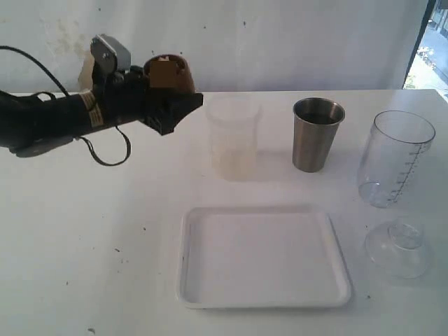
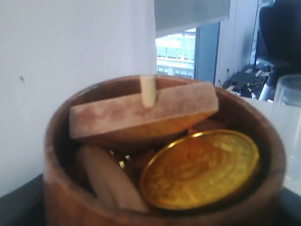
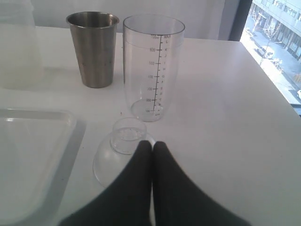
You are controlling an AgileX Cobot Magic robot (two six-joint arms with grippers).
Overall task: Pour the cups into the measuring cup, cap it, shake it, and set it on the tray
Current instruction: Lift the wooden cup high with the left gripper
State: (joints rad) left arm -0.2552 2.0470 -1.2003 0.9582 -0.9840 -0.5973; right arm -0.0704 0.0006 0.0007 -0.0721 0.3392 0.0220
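The brown wooden cup (image 1: 168, 75) is held in the air at the far left, above the table, with my left gripper (image 1: 175, 103) shut on it. The left wrist view looks into this cup (image 2: 61, 188): it holds a gold coin (image 2: 202, 169) and wooden pieces. The steel tumbler (image 1: 317, 134) (image 3: 93, 49) stands upright at the back. To its right stands the clear measuring cup (image 1: 394, 159) (image 3: 152, 66), open-topped. Its clear dome cap (image 1: 397, 246) (image 3: 117, 150) lies in front of it. My right gripper (image 3: 152, 143) is shut and empty in the air, well short of the cap. The white tray (image 1: 262, 301) lies at the front centre.
A frosted whitish cup (image 1: 233, 136) (image 3: 16, 47) stands between the held wooden cup and the tumbler. The table's right edge runs well to the right of the measuring cup. My right arm does not show in the exterior view.
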